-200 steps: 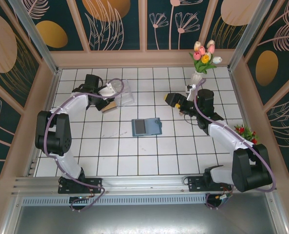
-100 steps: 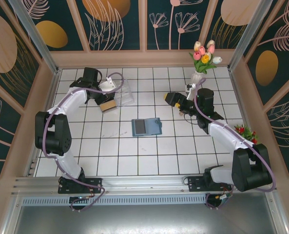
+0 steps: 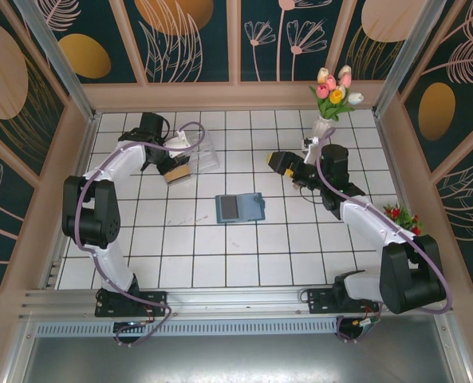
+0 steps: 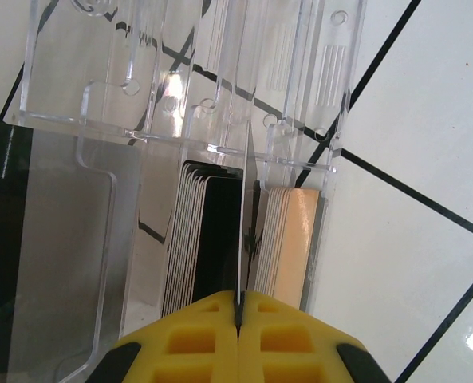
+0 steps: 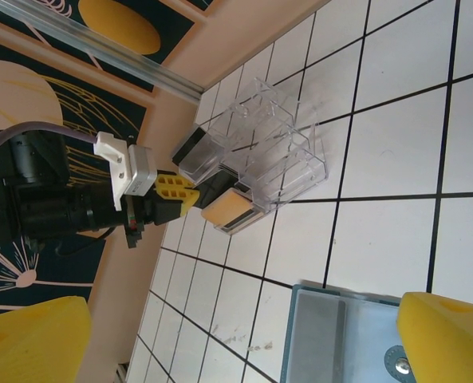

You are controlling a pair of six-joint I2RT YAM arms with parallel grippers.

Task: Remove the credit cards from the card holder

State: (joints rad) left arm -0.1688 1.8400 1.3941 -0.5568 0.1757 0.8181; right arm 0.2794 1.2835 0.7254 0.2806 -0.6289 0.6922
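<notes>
**Change since the earlier frame:** the left arm's elbow and upper link have shifted slightly toward the bench's middle. Its wrist has stayed by the clear box. The right arm and the card holder have not moved.

**Item 1, left claw** (image 4: pixel 238 307): at the far-left part of the bench (image 3: pixel 220 263). The yellow fingertips are pressed together at the open near side of the clear plastic box (image 3: pixel 200 152). A thin card, seen edge-on, runs right up to the seam between them. It is pinched.

**Item 2, credit cards** (image 4: pixel 212 239): two stacks stand on edge in neighbouring compartments of the clear box. The dark-faced stack is on one side of the pinched card and the tan stack (image 4: pixel 288 247) is on the other.

**Item 3, card holder** (image 3: pixel 240 207): teal, lying open and flat near the bench's middle, well apart from both claws. A grey pocket panel is on its left half. I cannot tell whether it holds any cards.

**Item 4, right claw** (image 3: pixel 276 161): fingers spread wide and holding nothing, raised toward the far side, beyond the holder.

**Item 5, vase of tulips** (image 3: pixel 332 92): far-right corner.

**Item 6, red flowers** (image 3: pixel 401 215): right edge.
</notes>
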